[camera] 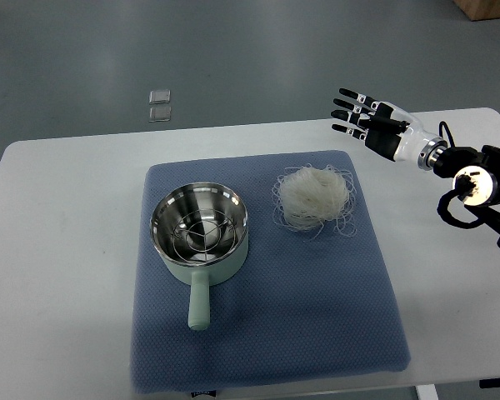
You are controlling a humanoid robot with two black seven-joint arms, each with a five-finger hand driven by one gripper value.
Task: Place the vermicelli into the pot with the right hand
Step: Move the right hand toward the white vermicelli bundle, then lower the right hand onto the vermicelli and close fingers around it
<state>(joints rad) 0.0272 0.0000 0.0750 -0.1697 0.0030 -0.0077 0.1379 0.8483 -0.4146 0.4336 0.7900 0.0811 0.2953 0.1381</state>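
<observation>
A bundle of white vermicelli (313, 197) lies on the blue mat (267, 333), right of centre. Left of it stands a pale green pot (200, 231) with a steel inside, a wire rack in its bottom and its handle pointing toward me. My right hand (361, 117) hovers over the table's far right part, up and to the right of the vermicelli, fingers spread and pointing left, holding nothing. Its arm comes in from the right edge. The left arm does not show.
The mat lies on a white table (58, 250). Two small clear square objects (159, 106) sit on the grey floor beyond the table's far edge. A brown box corner (487, 8) shows at the top right.
</observation>
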